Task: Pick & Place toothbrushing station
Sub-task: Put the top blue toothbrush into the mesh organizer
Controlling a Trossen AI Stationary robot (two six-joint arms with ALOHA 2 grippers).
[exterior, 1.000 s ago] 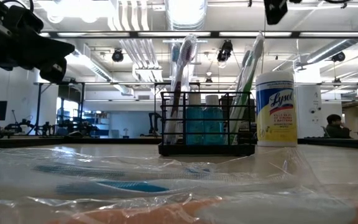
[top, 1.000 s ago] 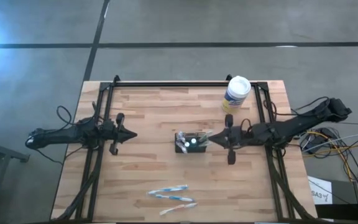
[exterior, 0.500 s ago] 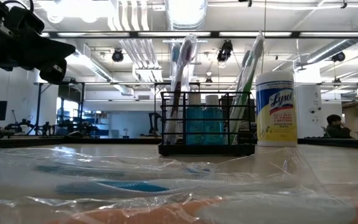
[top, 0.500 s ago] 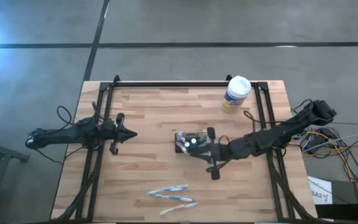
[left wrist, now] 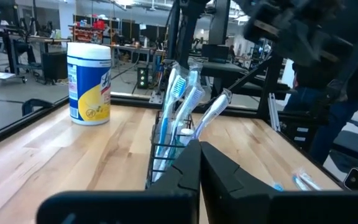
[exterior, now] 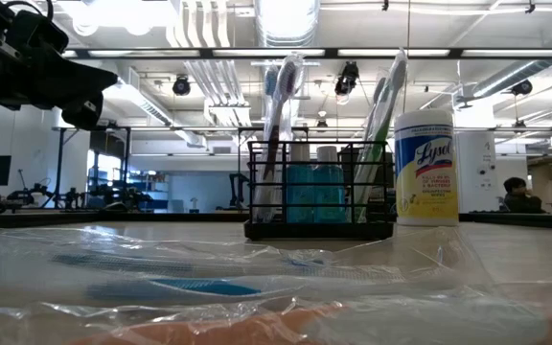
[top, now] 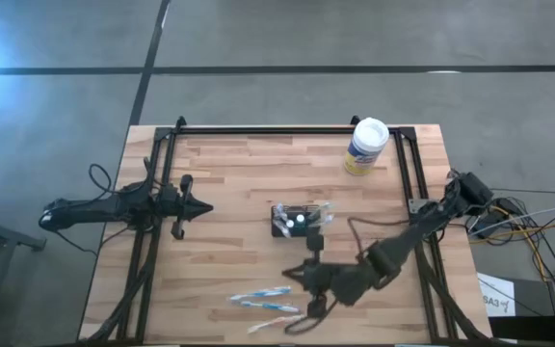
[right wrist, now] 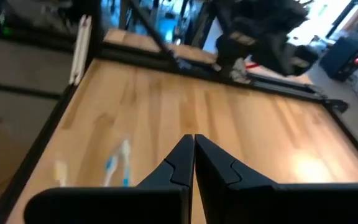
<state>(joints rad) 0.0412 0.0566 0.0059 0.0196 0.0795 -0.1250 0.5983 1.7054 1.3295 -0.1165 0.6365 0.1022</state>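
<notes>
The toothbrushing station (top: 297, 219) is a small black wire holder with toothbrushes and blue bottles standing in it. It rests on its base at the table's middle and also shows in the low view (exterior: 319, 196) and the left wrist view (left wrist: 178, 134). My right gripper (top: 290, 276) is shut and empty; it hangs over the table on the near side of the station, apart from it, pointing toward the table's left edge (right wrist: 193, 144). My left gripper (top: 206, 207) waits at the table's left, shut and level, pointing at the station (left wrist: 199, 152).
A white-lidded, yellow-labelled wipes canister (top: 366, 145) stands at the far right. Packaged toothbrushes (top: 266, 304) lie near the front edge, just left of my right gripper; their clear wrapping fills the low view's foreground (exterior: 209, 283). Black frame rails (top: 287, 129) run along the table's far and side edges.
My right gripper has swung from just right of the station toward the table's near edge and leftward, tipping a little downward. It stays shut, and now hangs near the packaged toothbrushes. The station has not moved.
</notes>
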